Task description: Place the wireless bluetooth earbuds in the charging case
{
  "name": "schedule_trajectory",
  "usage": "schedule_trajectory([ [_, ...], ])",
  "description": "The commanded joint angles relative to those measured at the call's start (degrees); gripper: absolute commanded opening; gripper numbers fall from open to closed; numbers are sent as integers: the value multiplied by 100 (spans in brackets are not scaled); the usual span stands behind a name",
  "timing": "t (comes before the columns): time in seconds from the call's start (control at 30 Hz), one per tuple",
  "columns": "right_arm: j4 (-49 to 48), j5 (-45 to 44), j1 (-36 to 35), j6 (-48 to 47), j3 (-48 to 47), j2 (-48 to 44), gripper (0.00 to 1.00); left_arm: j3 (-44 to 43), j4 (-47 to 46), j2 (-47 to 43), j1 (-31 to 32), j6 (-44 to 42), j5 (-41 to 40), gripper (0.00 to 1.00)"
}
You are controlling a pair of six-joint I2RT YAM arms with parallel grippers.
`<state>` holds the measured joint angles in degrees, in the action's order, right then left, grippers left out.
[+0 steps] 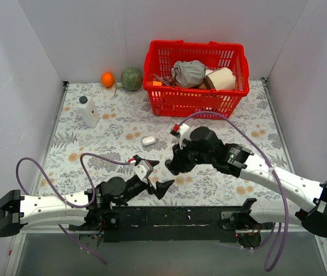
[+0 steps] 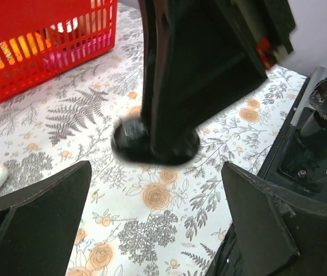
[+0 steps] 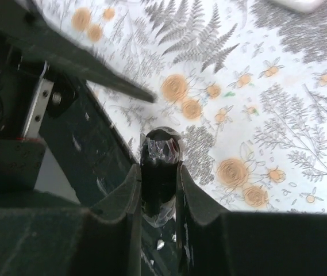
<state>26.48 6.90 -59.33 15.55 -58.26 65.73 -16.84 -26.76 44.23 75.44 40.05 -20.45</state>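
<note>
Progress looks early. Flowered table [image 1: 83, 155] fills the middle of the top view, with the red basket [image 1: 192, 102] at upper centre. Left gripper [image 1: 158, 176], at lower centre, stands spread wide and empty. Right gripper [image 1: 172, 167], just right of it, is clenched on a glossy black oval object [image 3: 160, 167], held well above the table; it looks too big to be one of the earbuds, though I cannot be sure. Charging case [image 1: 147, 140] lies alone at centre, above both grippers and apart from them, its lid seemingly down. No bud shows in it, so I judge that opening the lid and both insertions are left.
</note>
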Motion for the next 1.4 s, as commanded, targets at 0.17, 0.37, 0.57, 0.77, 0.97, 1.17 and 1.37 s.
schedule_trajectory([
  [0.17,-4199,2077,2644,2002,1913,-141,1,128,1463,-1486,-12,1399,-882,98],
  [0.37,-5582,2308,3032,2602,2065,1247,1,155,1831,-1953,-12,1558,-1023,98],
  [0.57,-5302,2184,3191,2189,1265,2504,1,-73,2008,-1839,-3,1962,-970,98],
  [0.77,-5030,2281,3244,1935,852,3366,1,-179,2298,-1821,6,2603,-908,98],
  [0.97,-4626,2088,3244,1715,816,3753,1,-74,2342,-1804,6,2806,-865,98],
  [1.17,-4187,1754,3323,1557,1001,3719,24,-91,2316,-1628,6,2789,-777,98],
  [1.37,-3729,1157,3375,1345,1229,3420,45,5,2088,-1593,6,2622,-495,98],
])
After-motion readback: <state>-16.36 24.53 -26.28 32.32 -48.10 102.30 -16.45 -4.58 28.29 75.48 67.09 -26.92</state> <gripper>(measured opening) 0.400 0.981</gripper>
